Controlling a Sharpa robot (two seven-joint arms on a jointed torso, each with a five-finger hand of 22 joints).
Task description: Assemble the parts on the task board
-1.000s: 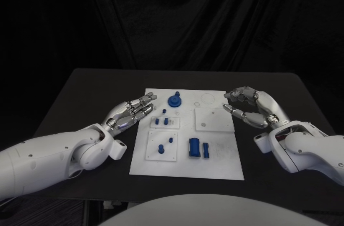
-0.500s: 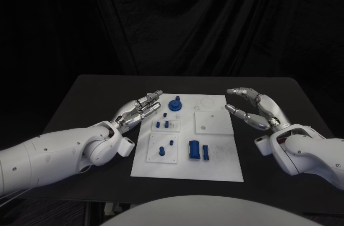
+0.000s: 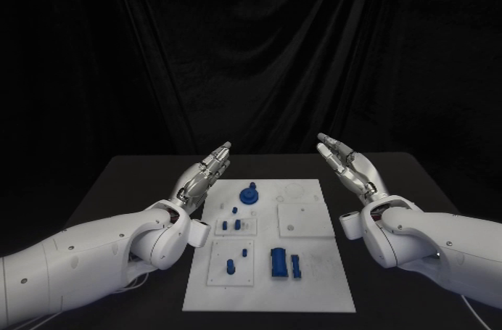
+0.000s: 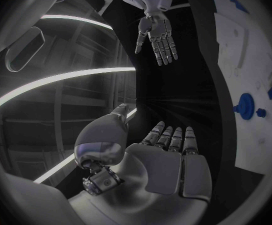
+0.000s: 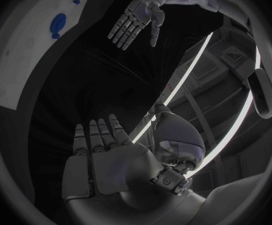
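Observation:
The white task board [image 3: 314, 286] lies in the middle of the black table, also seen as task board [image 4: 248, 85] and task board [image 5: 23, 45]. Several blue parts sit on it: a round knobbed piece [image 3: 250, 195], small pegs [image 3: 236, 225], and a blue block pair [image 3: 284, 263]. My left hand [image 3: 205, 172] is raised above the board's far left corner, fingers straight and close together, holding nothing. My right hand [image 3: 345, 167] is raised above the far right corner, fingers likewise extended and empty. Each wrist view shows its own flat palm, left hand [image 4: 164, 160] and right hand [image 5: 105, 160].
The black table [image 3: 125, 192] extends on both sides of the board. A dark curtain hangs behind it. The opposite right hand [image 4: 158, 35] and opposite left hand [image 5: 133, 22] show in each wrist view.
Both hands have lifted off the board's far corners and straightened their fingers upward. The right hand's curled fingers opened out. The head view has also shifted.

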